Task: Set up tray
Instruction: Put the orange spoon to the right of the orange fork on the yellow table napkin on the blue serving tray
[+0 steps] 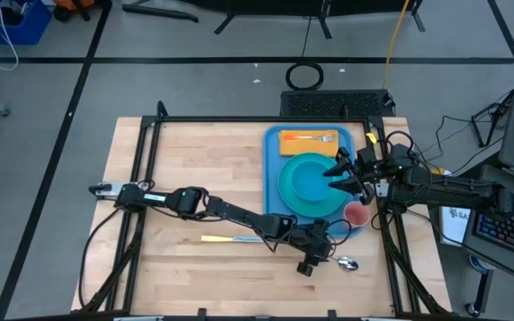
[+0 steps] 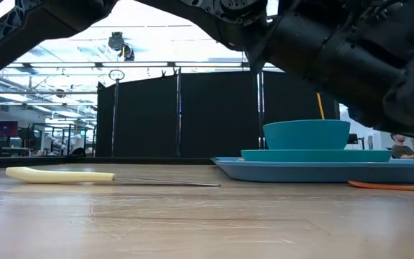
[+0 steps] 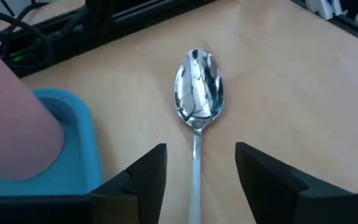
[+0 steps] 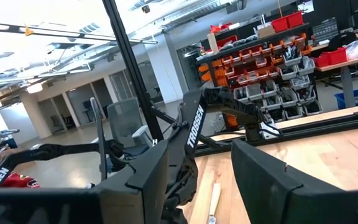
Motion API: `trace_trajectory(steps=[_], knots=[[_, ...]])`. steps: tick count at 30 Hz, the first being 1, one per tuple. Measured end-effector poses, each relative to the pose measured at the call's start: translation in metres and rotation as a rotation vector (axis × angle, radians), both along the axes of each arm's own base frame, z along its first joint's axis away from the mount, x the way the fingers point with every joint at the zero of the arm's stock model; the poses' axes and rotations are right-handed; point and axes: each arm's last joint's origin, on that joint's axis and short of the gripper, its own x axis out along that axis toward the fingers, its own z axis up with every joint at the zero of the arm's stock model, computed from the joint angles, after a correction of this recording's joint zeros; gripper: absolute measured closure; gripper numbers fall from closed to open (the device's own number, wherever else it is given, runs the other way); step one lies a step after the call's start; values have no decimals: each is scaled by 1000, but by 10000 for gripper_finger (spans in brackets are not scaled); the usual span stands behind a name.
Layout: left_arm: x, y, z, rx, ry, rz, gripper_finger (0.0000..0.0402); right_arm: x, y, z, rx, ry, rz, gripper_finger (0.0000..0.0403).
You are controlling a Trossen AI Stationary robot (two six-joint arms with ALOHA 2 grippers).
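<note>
Tray half laid, spoon lying just off its near corner

The tray (image 1: 273, 169) sits toward the table's far right, carrying the turquoise plate (image 1: 294, 192) and bowl (image 1: 310, 175), the yellow-orange napkin (image 1: 303, 143) with a fork (image 1: 315, 137) at its far end, and a pink cup (image 1: 356, 215) at its near right corner. Just outside that corner lies a spoon (image 3: 198, 93); the left gripper (image 3: 197, 171) straddles its handle, fingers spread, gripping nothing. The right gripper (image 1: 344, 175) waits released over the bowl. A knife (image 1: 230, 238) lies left of the tray, probably still to be placed.

Plate (image 1: 309, 181) and napkin (image 1: 308, 141) on tray (image 1: 273, 169), spoon (image 3: 197, 99) on table (image 1: 194, 169) just beside tray corner
</note>
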Motion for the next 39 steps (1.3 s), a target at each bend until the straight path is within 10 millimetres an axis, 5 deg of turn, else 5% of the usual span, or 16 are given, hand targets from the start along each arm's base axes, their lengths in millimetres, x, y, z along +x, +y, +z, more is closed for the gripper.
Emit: trace_trajectory(steps=[8, 14, 23, 39], knots=[[4, 6, -28, -23, 28, 0, 221, 0, 0, 0, 1, 3, -4, 239], [4, 10, -29, -34, 38, 11, 251, 0, 0, -1, -2, 4, -6, 239], [5, 16, -30, -57, 62, 27, 386, 0, 0, -1, -4, 4, -7, 239], [5, 10, -25, 9, 19, 44, 394, 1, 0, -1, 0, 12, -6, 239]])
